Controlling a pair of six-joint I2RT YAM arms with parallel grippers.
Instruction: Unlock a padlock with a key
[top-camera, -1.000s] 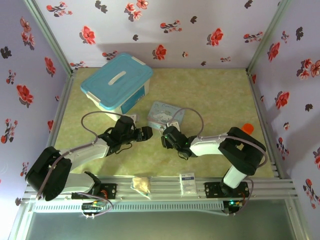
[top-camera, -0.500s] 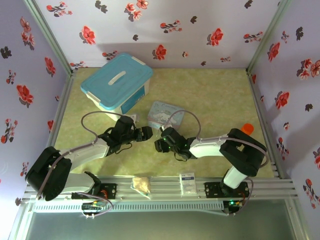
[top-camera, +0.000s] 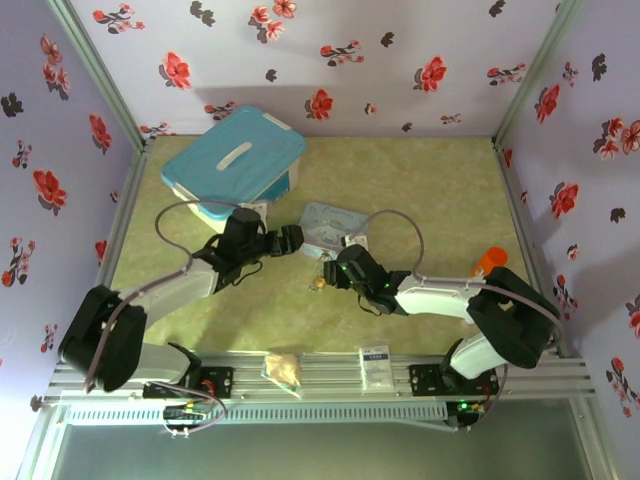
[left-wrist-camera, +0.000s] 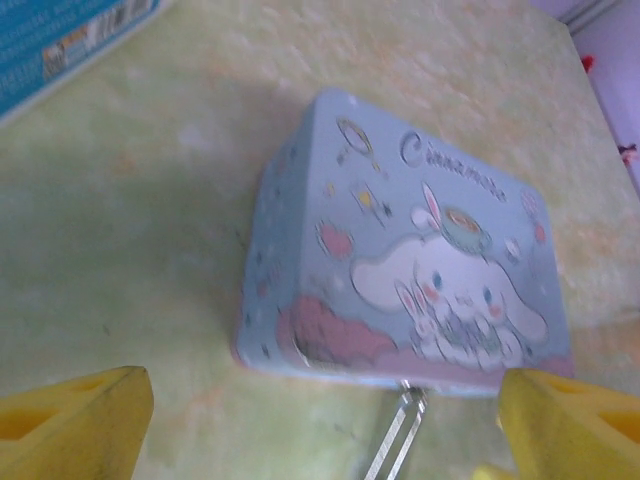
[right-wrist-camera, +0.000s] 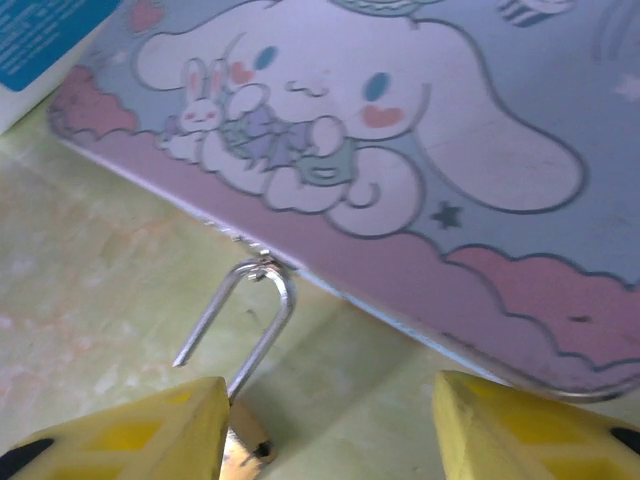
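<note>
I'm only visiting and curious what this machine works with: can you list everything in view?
storage box: one, blue lid, far left.
cartoon tin: one, pale blue, centre.
padlock: one, brass with silvery shackle, at the tin's near edge.
cylinder: one, orange, right side.
packet: one, beige, on the front rail.
card: one, white, same rail.
left gripper: one, yellow, open, facing the tin.
right gripper: one, yellow, open, at the padlock.
</note>
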